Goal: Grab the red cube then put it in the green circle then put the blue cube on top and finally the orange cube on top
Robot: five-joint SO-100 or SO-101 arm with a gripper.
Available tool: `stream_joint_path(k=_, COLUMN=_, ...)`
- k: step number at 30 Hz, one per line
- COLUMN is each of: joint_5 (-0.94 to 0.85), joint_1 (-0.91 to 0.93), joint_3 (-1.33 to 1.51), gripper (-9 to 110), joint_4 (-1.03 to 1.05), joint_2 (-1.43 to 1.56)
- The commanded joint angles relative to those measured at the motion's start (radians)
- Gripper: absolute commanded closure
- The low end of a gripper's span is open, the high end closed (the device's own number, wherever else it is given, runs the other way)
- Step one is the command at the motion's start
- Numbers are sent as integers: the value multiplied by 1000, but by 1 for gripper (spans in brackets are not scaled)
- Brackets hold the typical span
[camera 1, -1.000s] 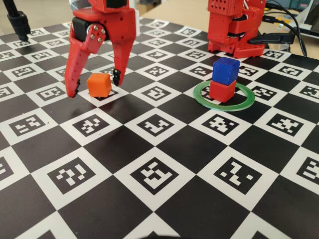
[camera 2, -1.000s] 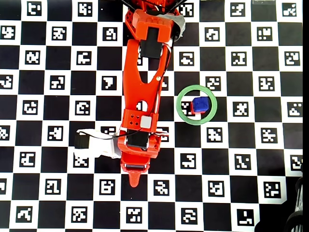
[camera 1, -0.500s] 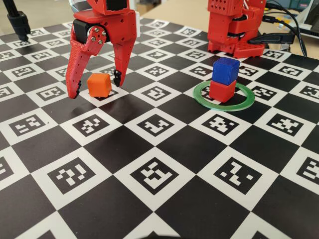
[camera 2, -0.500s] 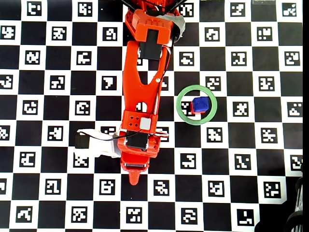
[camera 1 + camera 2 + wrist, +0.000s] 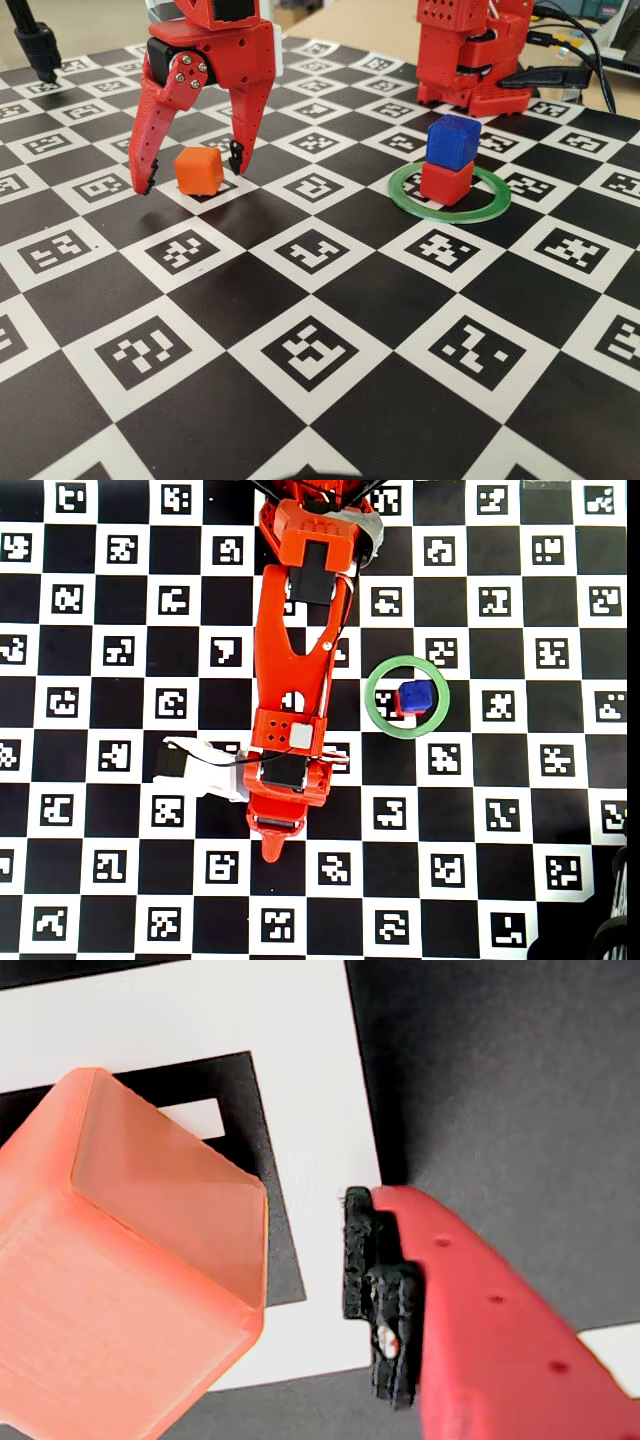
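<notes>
In the fixed view the orange cube [image 5: 200, 170] sits on a white square at the left. My red gripper [image 5: 188, 175] stands open astride it, one fingertip on each side, neither touching. In the wrist view the orange cube [image 5: 120, 1260] fills the left, with a gap to the black pad of one finger [image 5: 375, 1280]. The blue cube [image 5: 453, 142] rests on the red cube [image 5: 446, 182] inside the green circle [image 5: 400, 193]. From overhead the arm [image 5: 295, 680] hides the orange cube; the blue cube [image 5: 414, 696] and green circle [image 5: 405, 662] show to its right.
The table is a black-and-white checkerboard of printed markers [image 5: 310, 350]. The arm's red base [image 5: 470, 60] stands behind the ring. A black stand [image 5: 40, 45] is at the back left and cables [image 5: 590, 50] at the back right.
The gripper has shifted slightly about the orange cube, jaws still open. None of the cubes has moved.
</notes>
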Motion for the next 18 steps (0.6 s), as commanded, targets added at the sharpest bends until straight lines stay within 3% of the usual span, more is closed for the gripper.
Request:
stream_joint_path(k=1, joint_5=51, joint_1=5, joint_3=-21, gripper=56, joint_4=6, joint_2=38)
stream_joint_path(k=18, joint_5=310, joint_1=-43, joint_3=-118, gripper=56, joint_4=72, joint_2=8)
